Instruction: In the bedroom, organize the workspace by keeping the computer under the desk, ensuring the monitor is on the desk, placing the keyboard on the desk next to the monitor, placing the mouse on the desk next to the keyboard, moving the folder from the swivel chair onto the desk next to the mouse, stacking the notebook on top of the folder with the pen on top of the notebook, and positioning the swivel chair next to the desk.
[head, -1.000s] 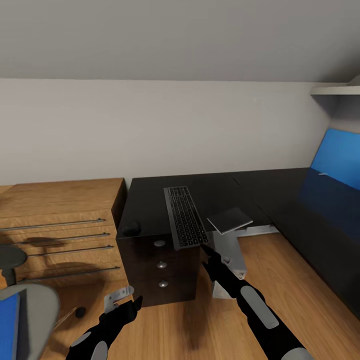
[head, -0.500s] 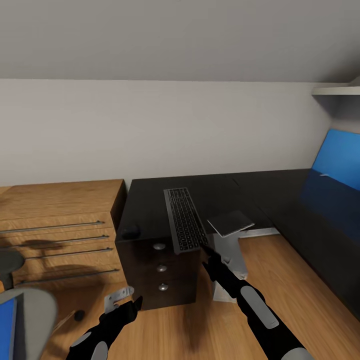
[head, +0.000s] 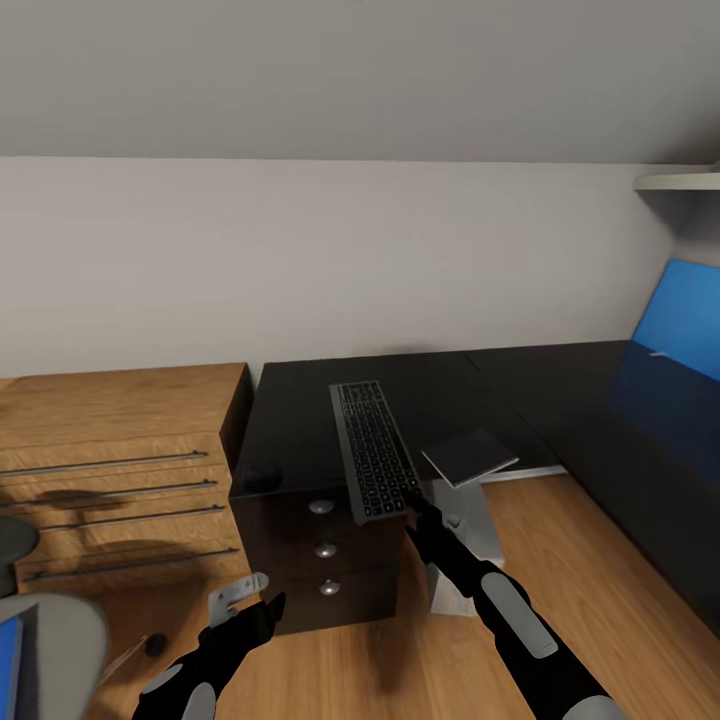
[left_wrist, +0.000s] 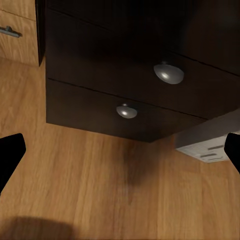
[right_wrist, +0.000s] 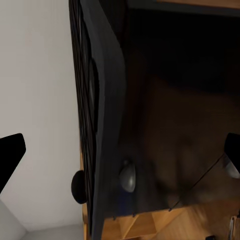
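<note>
One keyboard (head: 373, 450) is lying lengthwise on the desk (head: 300, 420), its near end overhanging the drawer front. We are counting one mouse (head: 262, 472) at the desk's left front corner and three round knobs (head: 321, 506) below. One computer (head: 462, 500) is standing just right of the drawers. Our right gripper (head: 412, 496) is hovering just below the keyboard's end, fingers spread, empty. Our left gripper (head: 255, 600) is hanging open over the floor (head: 340, 670). One dresser (head: 120, 450) is flanking the desk.
</note>
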